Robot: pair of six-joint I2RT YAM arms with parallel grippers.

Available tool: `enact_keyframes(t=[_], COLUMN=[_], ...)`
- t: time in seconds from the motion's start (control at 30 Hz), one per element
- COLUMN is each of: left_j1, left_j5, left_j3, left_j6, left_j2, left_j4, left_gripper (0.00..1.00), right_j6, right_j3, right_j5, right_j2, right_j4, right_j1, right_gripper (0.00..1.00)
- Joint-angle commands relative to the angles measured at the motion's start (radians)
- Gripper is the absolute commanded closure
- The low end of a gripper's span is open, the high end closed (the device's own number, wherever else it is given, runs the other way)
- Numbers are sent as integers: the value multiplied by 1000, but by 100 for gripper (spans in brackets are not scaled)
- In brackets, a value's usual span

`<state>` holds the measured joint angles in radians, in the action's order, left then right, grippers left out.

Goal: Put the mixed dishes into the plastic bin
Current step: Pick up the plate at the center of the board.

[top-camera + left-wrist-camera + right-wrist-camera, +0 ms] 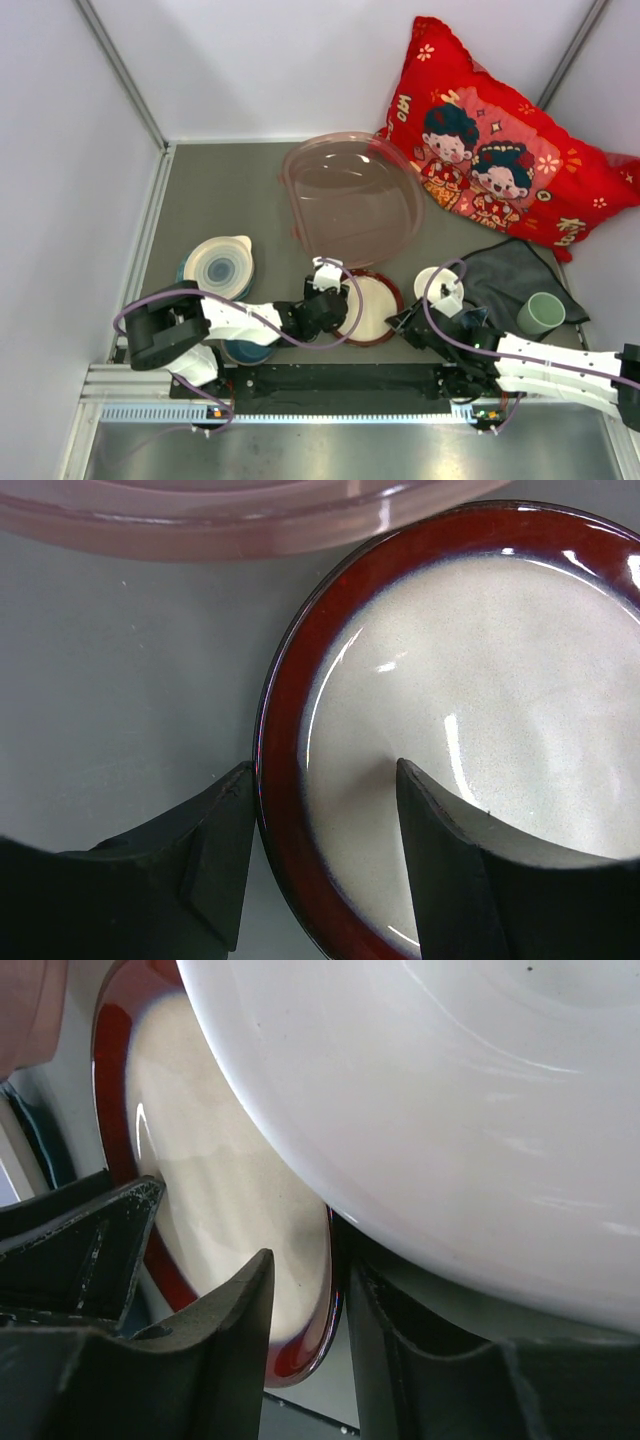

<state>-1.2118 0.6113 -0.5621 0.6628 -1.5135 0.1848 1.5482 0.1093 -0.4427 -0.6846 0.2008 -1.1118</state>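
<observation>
Red-rimmed cream plate (372, 310) (480, 710) (220, 1190): lay flat on the grey table (220, 190), just beside the near rim of the plastic bin (292, 190) (200, 510).

Left gripper (340, 305) (325, 780): jaws apart, straddling the plate's left rim, one finger outside, one over the cream centre.

Right gripper (400, 320) (308, 1290): the plate's right edge sat in a narrow gap between its jaws; whether it was clamped cannot be told.

Cream-white bowl (436, 282) (450, 1090): just beside the right gripper.

Pale green cup (540, 313): stood on the dark grey cloth (500, 275).

Red cartoon-print pillow (500, 150) propped in the far right corner. Dark grey cloth (505, 275) spread just nearer, on the grey table (220, 200).
</observation>
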Motion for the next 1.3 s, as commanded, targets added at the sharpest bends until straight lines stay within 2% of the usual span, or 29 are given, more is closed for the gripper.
enact_keyframes(t=[0.0, 0.2, 0.23, 0.27, 0.33, 0.37, 0.4, 0.53, 0.67, 0.87, 1.0, 1.03, 1.27], left_j1=[-40, -42, -42, -42, -41, -42, -42, -42, -42, -42, -42, -42, -42], left_j5=[-254, -281, -283, -286, -286, -285, -282, -274, -254, -202, -177, -173, -148], left_j3=[-30, -38, -38, -36, -35, -33, -32, -28, -36, -68, -99, -104, -91], left_j6=[4, -3, -2, -3, -5, -5, -5, -3, 1, -6, -20, -23, -9], left_j2=[-54, -60, -60, -57, -53, -50, -47, -21, 21, 142, 208, 229, 303], left_j4=[33, 35, 36, 35, 35, 35, 33, 19, -19, -105, -153, -162, -177], left_gripper=[41, 42, 42, 42, 42, 42, 42, 41, 32, 13, 5, 1, 1], right_j6=[-14, -25, -28, -28, -31, -31, -34, -57, -92, -135, -158, -163, -211], right_j3=[-135, -157, -152, -151, -145, -142, -135, -115, -42, 46, 90, 95, 148], right_j5=[19, 16, 16, 21, 24, 27, 27, 29, 10, -19, -27, -27, -17], right_j2=[-47, -93, -105, -112, -119, -118, -115, -75, 9, 152, 203, 214, 256], right_j4=[-127, -193, -193, -193, -193, -193, -190, -109, 12, 208, 268, 275, 284], right_j1=[-8, -10, -8, -8, -8, -8, -8, -8, -8, -8, -8, -8, -8], right_gripper=[64, 67, 70, 79, 89, 98, 100, 100, 100, 100, 100, 100, 100])
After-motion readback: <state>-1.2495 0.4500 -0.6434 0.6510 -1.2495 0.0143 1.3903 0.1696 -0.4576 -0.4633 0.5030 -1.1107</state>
